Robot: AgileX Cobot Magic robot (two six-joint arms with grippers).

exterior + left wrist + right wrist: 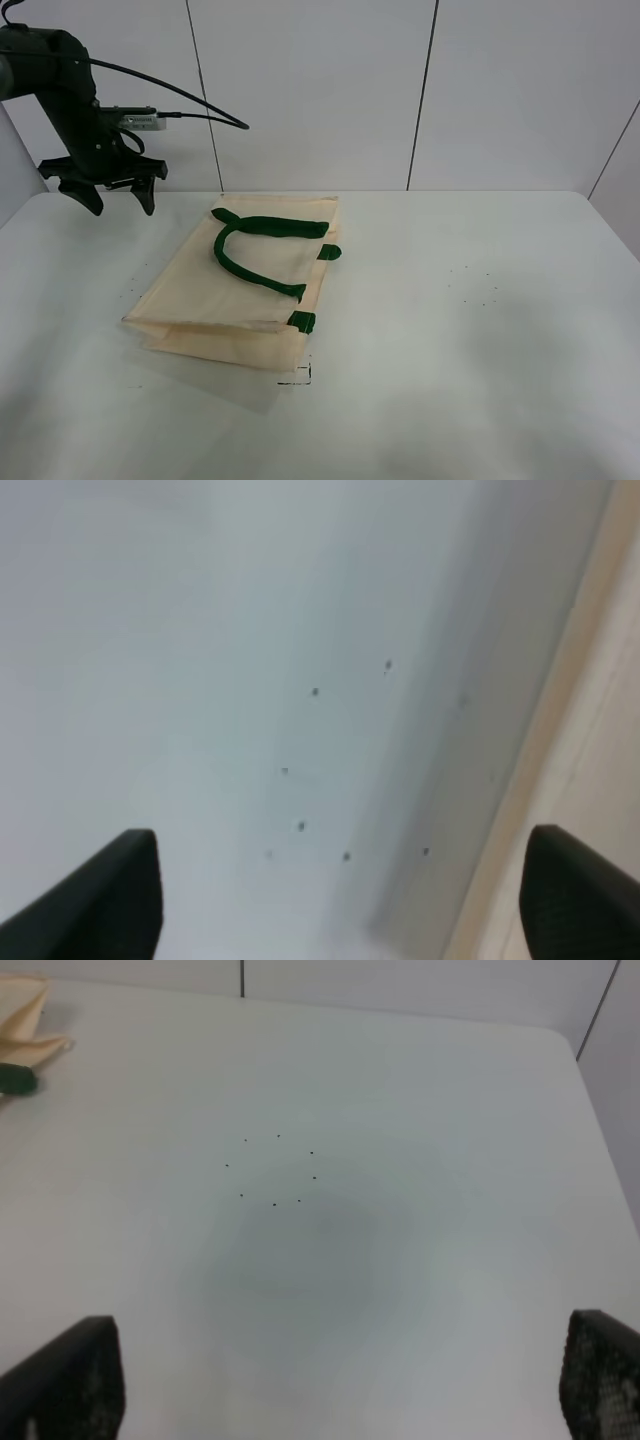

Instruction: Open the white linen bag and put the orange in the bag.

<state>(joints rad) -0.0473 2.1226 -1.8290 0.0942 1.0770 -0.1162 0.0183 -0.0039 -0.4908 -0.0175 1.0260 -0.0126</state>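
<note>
A: Nearest the high camera is the bare front of the white table (420,420). What lies on it?

B: The white linen bag (240,290), flat, left of centre. Its folded bottom edge points toward nine o'clock and its mouth end toward three o'clock.

A: And the handles?

B: One dark green strap handle (255,245) loops across the top face. Two small green tabs (302,321) sit along the bag's three-o'clock edge.

A: The arms?

B: The left gripper (112,195) hangs above the table's far corner at about ten o'clock from the bag, clear of it, fingers spread wide and holding nothing. Its wrist view shows the bag's cream edge just beside one finger (575,895).

A: The right one?

B: The right gripper (340,1380) shows only in its own wrist view, fingers far apart over bare table, a corner of the bag well off.

A: The orange?

B: Not visible in any view.
</note>
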